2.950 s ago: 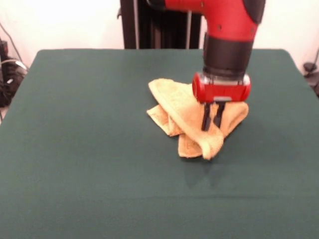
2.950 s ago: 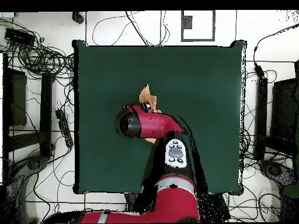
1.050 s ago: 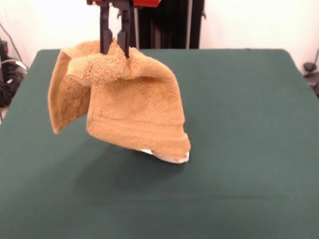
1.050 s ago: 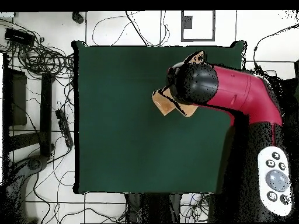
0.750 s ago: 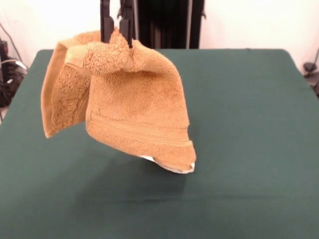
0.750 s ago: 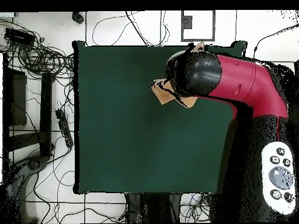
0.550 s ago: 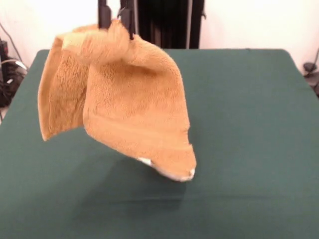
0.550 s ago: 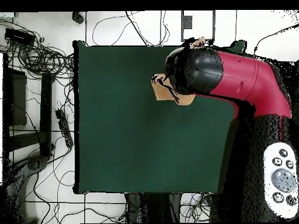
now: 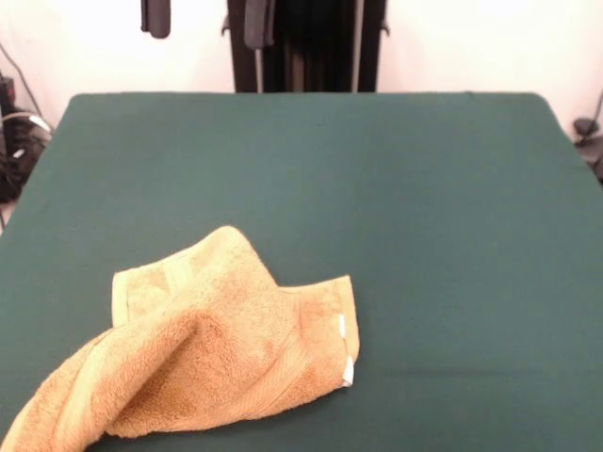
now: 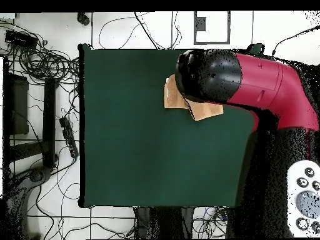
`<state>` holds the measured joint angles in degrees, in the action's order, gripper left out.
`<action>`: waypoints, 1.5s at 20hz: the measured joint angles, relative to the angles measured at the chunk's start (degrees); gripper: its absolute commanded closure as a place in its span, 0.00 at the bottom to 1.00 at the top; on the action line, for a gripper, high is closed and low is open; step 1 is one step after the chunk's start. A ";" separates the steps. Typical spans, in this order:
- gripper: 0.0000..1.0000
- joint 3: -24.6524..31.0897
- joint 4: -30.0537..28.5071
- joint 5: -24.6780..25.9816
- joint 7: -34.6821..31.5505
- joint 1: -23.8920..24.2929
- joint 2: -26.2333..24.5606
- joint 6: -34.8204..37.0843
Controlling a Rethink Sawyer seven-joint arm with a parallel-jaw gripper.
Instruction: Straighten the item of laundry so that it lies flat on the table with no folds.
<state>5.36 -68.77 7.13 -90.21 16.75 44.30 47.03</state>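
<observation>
I see the gripper (image 9: 209,19) now spread open overhead; the dropped towel (image 9: 203,353) lies rumpled on the table (image 9: 443,217), still folded

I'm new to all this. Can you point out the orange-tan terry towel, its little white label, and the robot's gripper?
Orange-tan terry towel (image 9: 203,363): front view, middle of the crumpled cloth.
Small white label (image 9: 346,369): front view, towel's right edge.
Gripper (image 9: 209,17): front view, between its two black fingertips.
</observation>
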 measured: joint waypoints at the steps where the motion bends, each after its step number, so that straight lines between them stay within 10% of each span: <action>1: 0.00 0.00 -0.22 -0.01 0.00 -0.06 0.28 -0.67; 30: 0.00 -1.09 -5.45 -2.04 0.00 -7.79 -5.29 -19.48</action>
<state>4.27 -74.21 5.09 -90.21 8.97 39.01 27.54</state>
